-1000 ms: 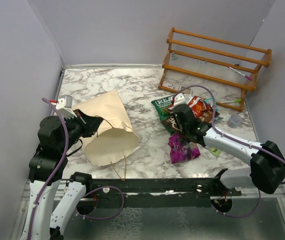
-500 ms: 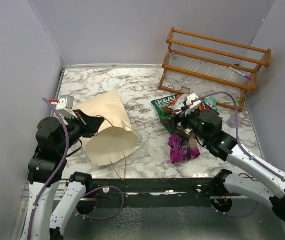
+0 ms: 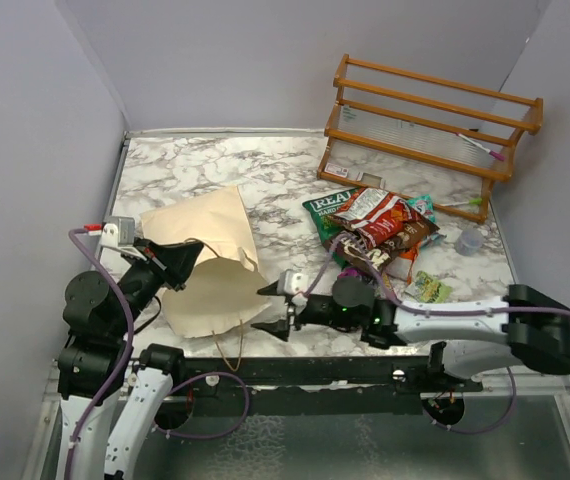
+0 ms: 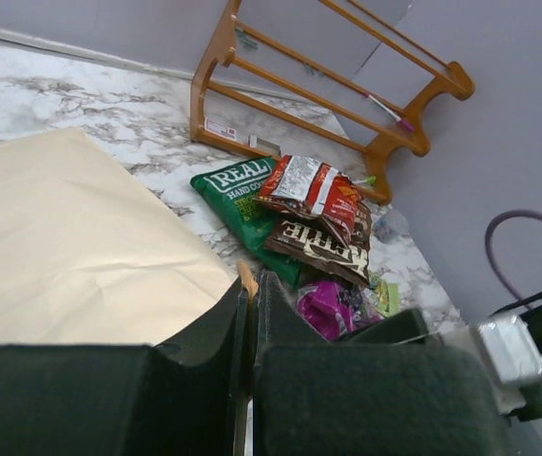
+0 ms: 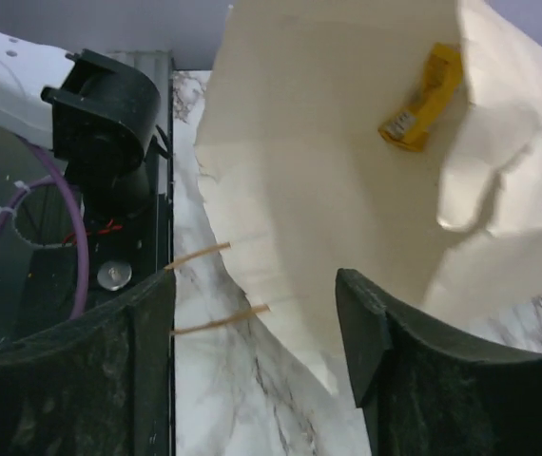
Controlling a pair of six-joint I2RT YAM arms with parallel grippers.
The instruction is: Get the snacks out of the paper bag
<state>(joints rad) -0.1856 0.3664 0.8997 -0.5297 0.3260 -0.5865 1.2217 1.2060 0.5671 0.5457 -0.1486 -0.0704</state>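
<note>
- The bag [image 3: 210,270] lies on its side at the left of the desk [image 3: 285,170], its mouth turned toward the near edge and the right arm.
- The left tool [image 4: 250,288] is pressed together on the bag's cord handle, and a bit of it shows between its fingers.
- The right tool [image 3: 271,308] sits low just in front of the mouth, with its fingers spread apart and nothing between them.
- In the right wrist view the bag gapes open, and a yellow packet [image 5: 421,97] lies deep inside against the far paper wall.
- A loop of thin brown cord sticks out from the bag's near rim over the marble.
- The other snacks lie in a heap on the right of the desk, well apart from the bag.
- In the heap, a green packet [image 3: 325,208] lies at the back left, a red packet [image 3: 373,210] overlaps it, and a brown packet [image 3: 403,238] lies partly under the red one.
- A magenta packet [image 4: 328,306] lies at the heap's near side, mostly hidden by the right arm in the top view.
- A light-green packet [image 3: 427,288] lies by itself just beside the heap, toward the near right.
- A rack [image 3: 435,115] stands at the back right.
- A cup [image 3: 470,241] stands on the desk near the rack's right end.
</note>
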